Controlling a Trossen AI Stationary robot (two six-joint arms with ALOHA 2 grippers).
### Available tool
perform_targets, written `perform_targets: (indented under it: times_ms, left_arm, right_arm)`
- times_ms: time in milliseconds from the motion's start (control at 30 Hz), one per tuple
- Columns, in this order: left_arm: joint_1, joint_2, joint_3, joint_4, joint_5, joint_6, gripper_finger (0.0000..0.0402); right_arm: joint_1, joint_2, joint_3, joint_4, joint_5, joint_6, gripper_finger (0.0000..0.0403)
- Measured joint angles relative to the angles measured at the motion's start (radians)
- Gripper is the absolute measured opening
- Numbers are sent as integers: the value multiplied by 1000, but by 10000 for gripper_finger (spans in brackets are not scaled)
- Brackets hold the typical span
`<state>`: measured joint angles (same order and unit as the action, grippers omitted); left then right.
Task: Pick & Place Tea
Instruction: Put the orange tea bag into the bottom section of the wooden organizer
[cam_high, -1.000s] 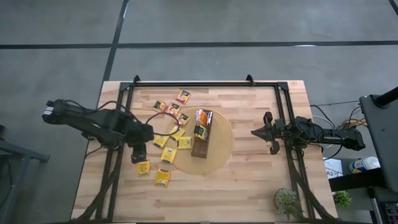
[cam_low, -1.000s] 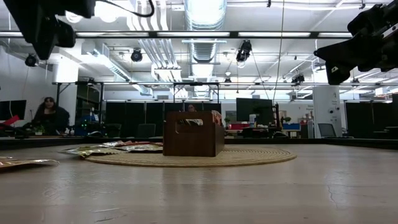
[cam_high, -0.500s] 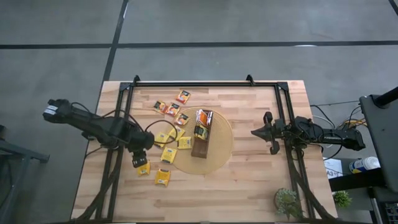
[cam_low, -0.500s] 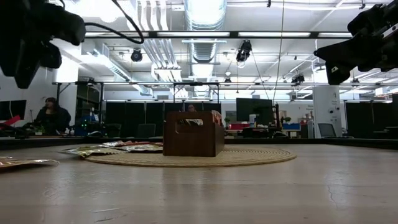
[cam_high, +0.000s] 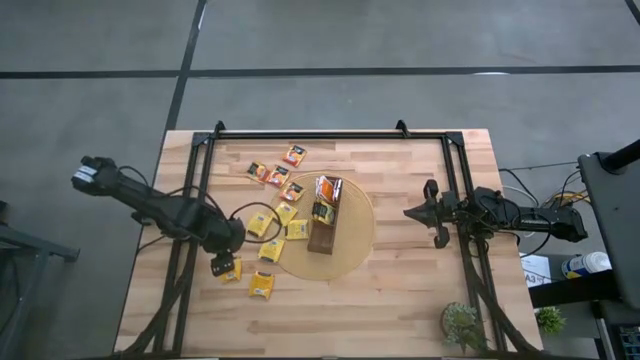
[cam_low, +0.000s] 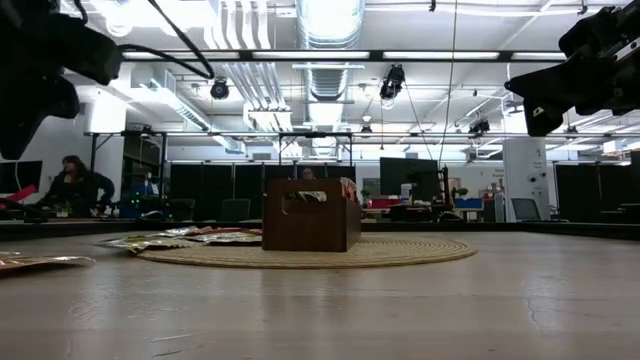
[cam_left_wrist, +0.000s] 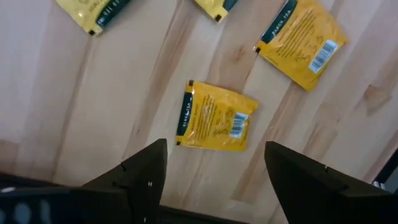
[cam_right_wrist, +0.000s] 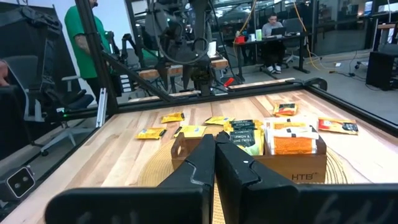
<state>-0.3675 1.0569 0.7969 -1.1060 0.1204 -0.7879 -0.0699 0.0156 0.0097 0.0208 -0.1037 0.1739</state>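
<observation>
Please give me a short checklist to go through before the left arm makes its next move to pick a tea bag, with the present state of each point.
1. Left gripper open: ok, fingers spread wide.
2. Target between the fingers: ok, a yellow sachet lies flat, centred ahead of them.
3. Target free of neighbours: ok, the other sachets lie apart from it.
4. Gripper low enough to grasp: not ok, it hangs above the table.
5. Tray has room: cannot tell; sachets fill one end, the rest is unclear.
6. Right gripper out of the way: ok, shut, hovering beside the round mat.
</observation>
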Motion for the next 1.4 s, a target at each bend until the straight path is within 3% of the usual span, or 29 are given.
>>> perform_targets:
  times_ms: [167,433,800,1033,1400]
  left_arm:
    - [-61,0,-30,56,-36,-17,265]
    - [-168,29,-78,123,-220,-54,264]
    - [-196,80,-183,216,-215,-216,264]
    - [-197,143,-211,335,-208,-227,264]
    - [-197,175,-225,336,-179,-216,264]
  right_arm:
    - [0,0,0,0,0,0,9]
    - [0,0,0,0,0,0,9]
    - [0,0,0,0,0,0,9]
    - [0,0,0,0,0,1,9]
    - [0,0,0,0,0,0,9]
